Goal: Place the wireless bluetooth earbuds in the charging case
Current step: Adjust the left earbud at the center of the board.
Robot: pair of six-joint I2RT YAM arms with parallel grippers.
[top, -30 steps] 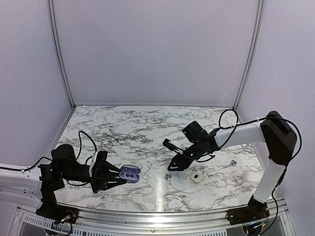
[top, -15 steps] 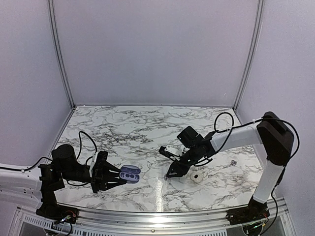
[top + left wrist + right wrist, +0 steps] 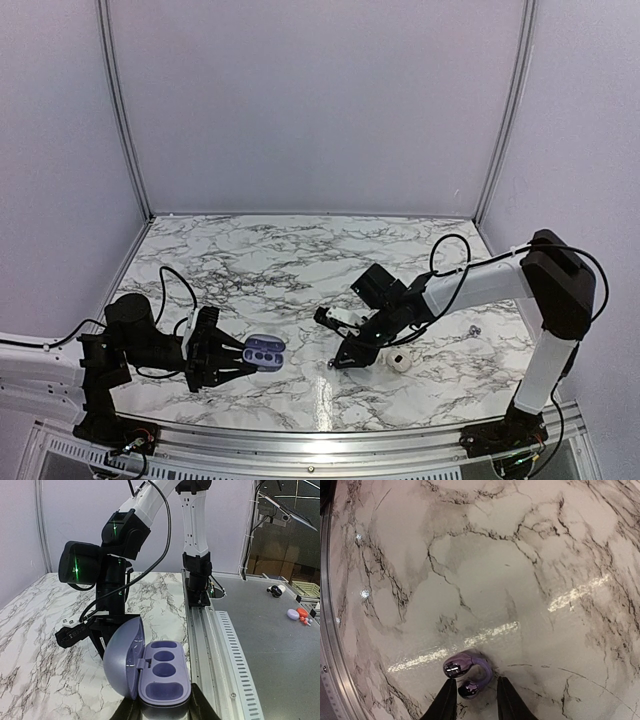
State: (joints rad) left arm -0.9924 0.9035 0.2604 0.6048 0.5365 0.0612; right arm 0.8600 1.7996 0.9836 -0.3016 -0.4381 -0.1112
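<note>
Over the last second the right arm (image 3: 470,280) has swung left and nearer and dropped its tip to the marble tabletop (image 3: 280,260). The left arm (image 3: 140,335) and what it holds haven't moved.

Right wrist view: the right jaws are spread, one finger either side of a small lavender C-shaped earbud (image 3: 466,672) w/ shiny ends. It lies flat on the tabletop just beyond the fingertips and isn't gripped yet. This reads as the arm being lined up for a pick, w/ closing on the bud the likely next step.

Left wrist view: the left jaws are clenched on the base of the charging case (image 3: 162,675), at near left of the tabletop. The lid is hinged open to the left. Both wells are empty, so no bud is seated so far.

A small round whitish object (image 3: 400,362) sits just right of the right jaws; can't tell what it is. Can't pick out a second earbud w/ certainty.
</note>
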